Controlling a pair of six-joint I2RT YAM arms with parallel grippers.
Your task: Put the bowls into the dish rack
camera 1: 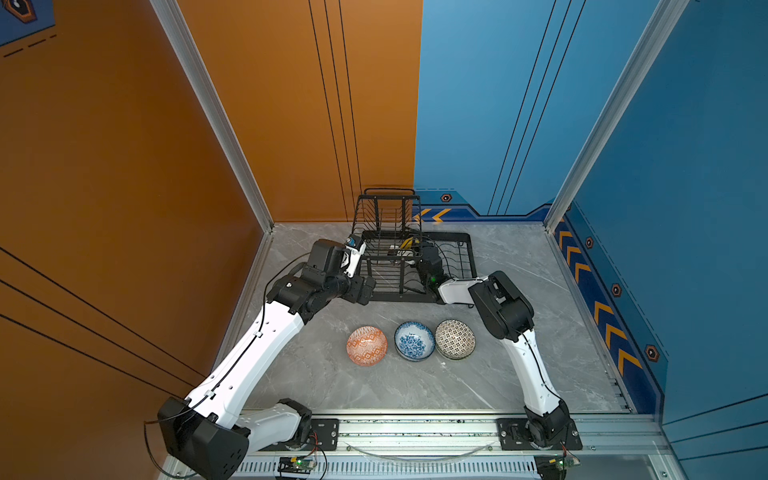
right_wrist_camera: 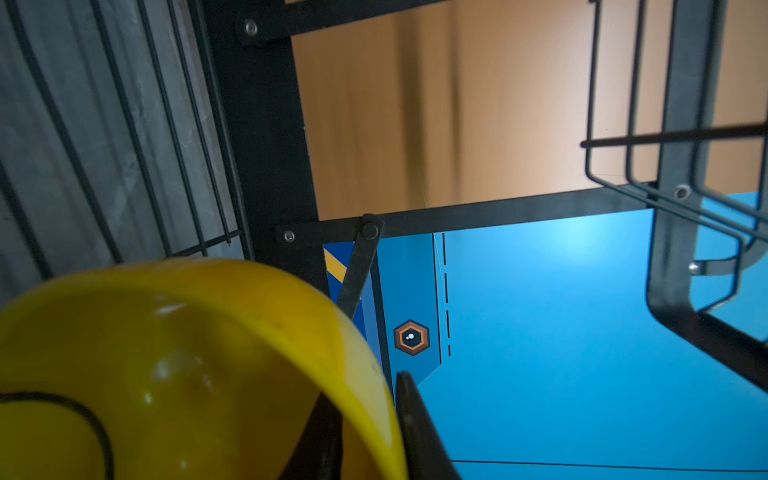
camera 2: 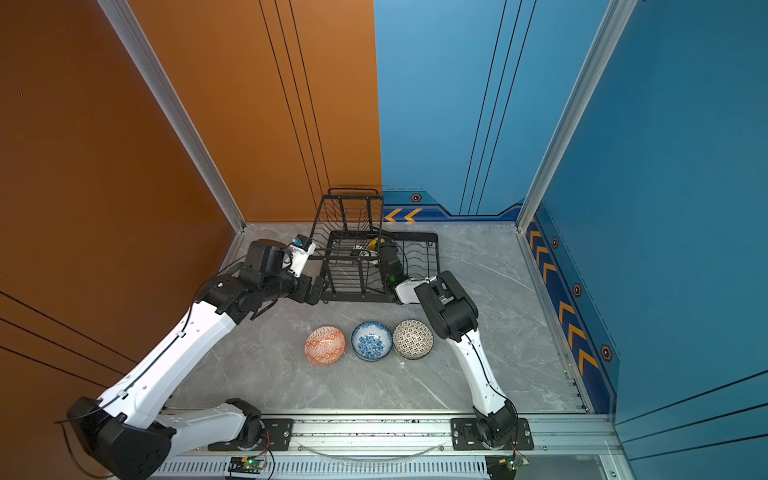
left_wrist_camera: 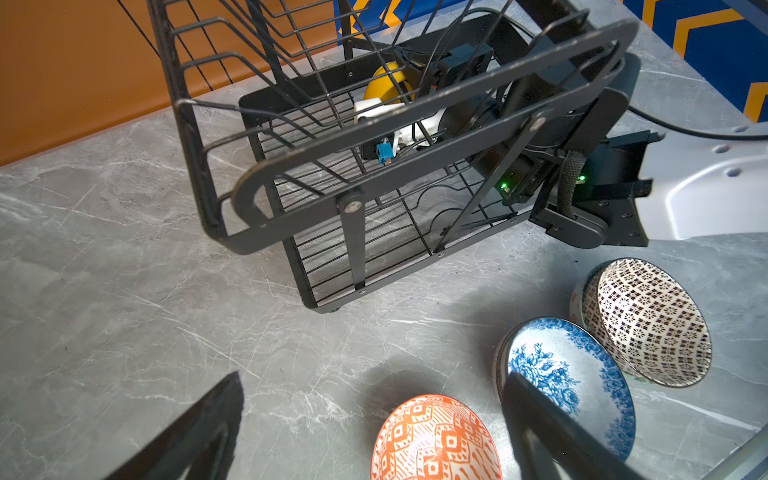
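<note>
- Left end effector (left_wrist_camera: pixel 374 376): the fingers stand wide apart and hold nothing. It hangs over the worktop (camera 1: pixel 519 374) beside the near left corner of the dish rack (camera 1: pixel 465 243).
- Right end effector (right_wrist_camera: pixel 365 390): it reaches inside the dish rack, at the lower tray level beside the raised basket. One finger (right_wrist_camera: pixel 415 424) lies outside the wall of the yellow bowl (right_wrist_camera: pixel 187 353) and the other lies inside it. We cannot tell whether they clamp the wall or stand just clear of it.
- The yellow bowl stands tilted on edge at the right end effector's tips, within the rack's frame. In both top views only a sliver of it shows through the wires.
- The orange-white bowl (camera 1: pixel 366 345) lies upright on the worktop, nearest of the three to the left end effector. In the left wrist view it shows between the spread fingers.
- The blue-white bowl (camera 1: pixel 414 340) lies just beyond it, partly hidden behind one left finger (left_wrist_camera: pixel 540 428) in that view.
- The black-white bowl (camera 1: pixel 455 338) is rim to rim with the blue-white bowl. It lies well apart from the right end effector, on the robot's side of the rack.
</note>
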